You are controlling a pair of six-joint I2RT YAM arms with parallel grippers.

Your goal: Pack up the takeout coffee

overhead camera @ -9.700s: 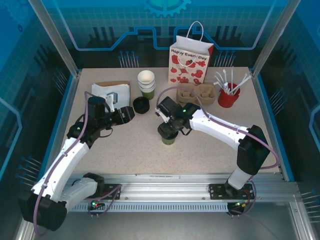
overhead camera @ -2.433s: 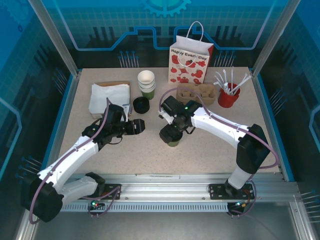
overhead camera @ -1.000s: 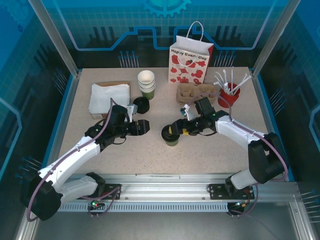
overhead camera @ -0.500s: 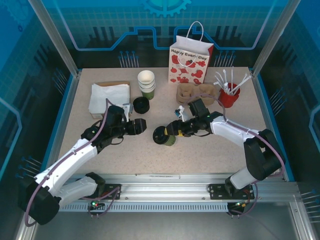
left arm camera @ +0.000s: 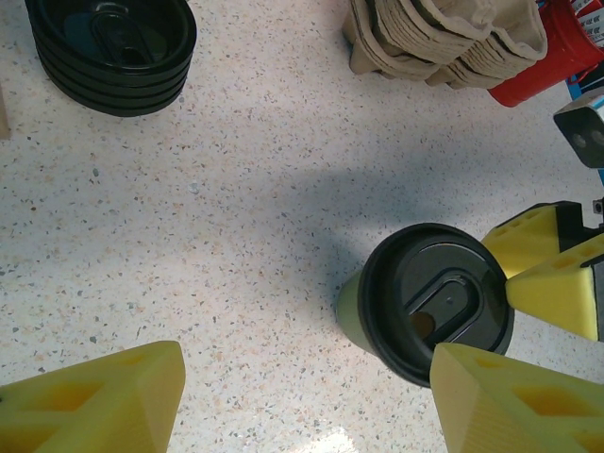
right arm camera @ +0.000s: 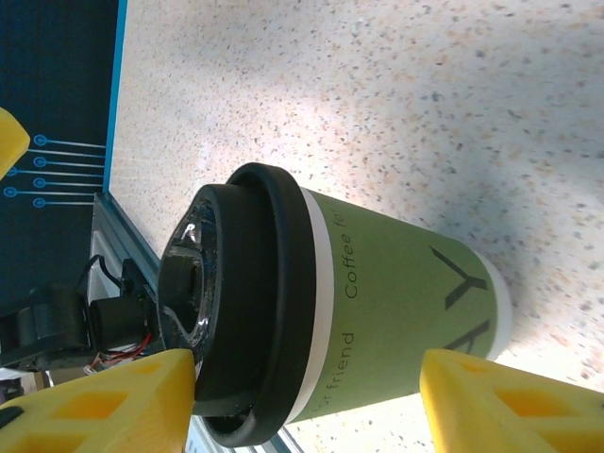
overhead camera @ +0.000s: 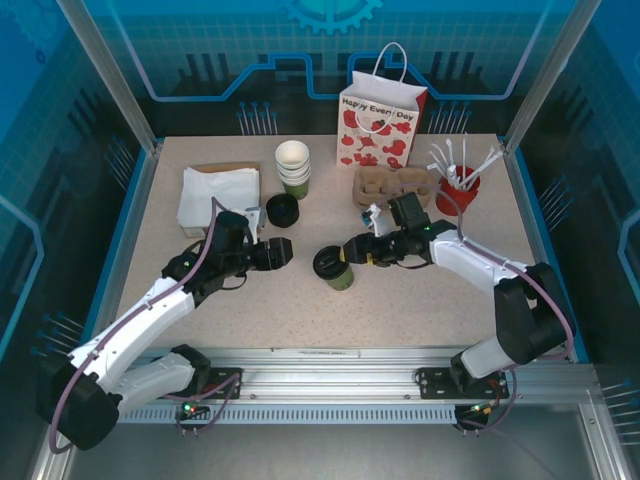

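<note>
Left arm extends rightward. The left claw is open and empty, just left of the takeout coffee. Right arm extends leftward. The right claw has its fingers apart at the cup; whether it grips cannot be told. The cup sits mid-worktop, with bare surface toward the near edge. Cup print: "Coffee", "friend". Gift bag: "Happy Every Day".

I see a gift bag top centre; stacked cups and black lids left of it; napkins further left; cardboard carriers and a red pot of stirrers at right.
</note>
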